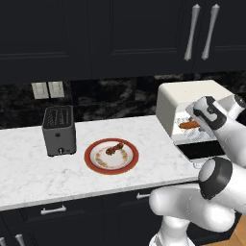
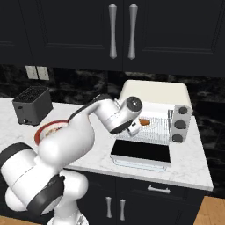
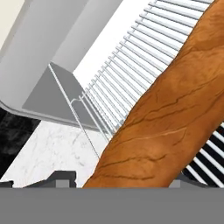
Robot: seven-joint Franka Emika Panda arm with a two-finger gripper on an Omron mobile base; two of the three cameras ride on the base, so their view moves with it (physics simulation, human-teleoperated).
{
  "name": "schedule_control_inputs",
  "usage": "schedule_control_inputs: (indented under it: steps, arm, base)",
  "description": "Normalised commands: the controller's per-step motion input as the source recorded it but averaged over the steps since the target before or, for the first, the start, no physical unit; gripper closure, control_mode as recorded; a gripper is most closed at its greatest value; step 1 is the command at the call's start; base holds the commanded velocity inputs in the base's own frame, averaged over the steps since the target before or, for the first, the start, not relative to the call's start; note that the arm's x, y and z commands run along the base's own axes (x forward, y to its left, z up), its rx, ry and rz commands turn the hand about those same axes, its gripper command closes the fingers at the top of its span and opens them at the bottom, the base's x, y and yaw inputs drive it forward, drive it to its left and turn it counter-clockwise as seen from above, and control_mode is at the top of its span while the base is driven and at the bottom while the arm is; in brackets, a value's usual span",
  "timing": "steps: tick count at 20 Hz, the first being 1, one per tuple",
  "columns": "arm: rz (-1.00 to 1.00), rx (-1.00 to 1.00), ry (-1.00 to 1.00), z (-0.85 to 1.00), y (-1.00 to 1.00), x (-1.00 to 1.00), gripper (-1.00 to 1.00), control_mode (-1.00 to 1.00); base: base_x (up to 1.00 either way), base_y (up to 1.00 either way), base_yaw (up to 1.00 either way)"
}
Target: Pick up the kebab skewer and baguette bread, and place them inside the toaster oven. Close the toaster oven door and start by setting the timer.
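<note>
Closest to me, the baguette bread [image 3: 170, 118] runs up between my finger tips, and my gripper [image 3: 127, 181] is closed on it, jaws narrowed to the loaf's width. Under it lies the wire rack [image 3: 127, 65] of the toaster oven [image 1: 180, 98], so I am holding the loaf at the oven's mouth. Below, the toaster oven door [image 2: 140, 152] hangs open and flat. Farther off along the counter [image 1: 29, 168], the kebab skewer [image 1: 114, 148] lies on the red-rimmed plate [image 1: 91, 162], beside the dark slot toaster [image 1: 58, 130].
</note>
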Motion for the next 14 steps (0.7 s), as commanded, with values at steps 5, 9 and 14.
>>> schedule_control_inputs:
  steps: [5, 9, 14]
  arm:
    - [0.0, 0.04, 0.04, -0.03, -0.44, 0.36, 1.0, -1.0]
    - [0.0, 0.05, -0.01, -0.32, -0.26, 0.1, 1.0, -1.0]
    - [0.0, 0.04, -0.02, -0.2, -0.34, 0.28, 1.0, -1.0]
  base:
    - [0.0, 0.0, 0.0]
    - [0.0, 0.0, 0.0]
    - [0.0, 0.0, 0.0]
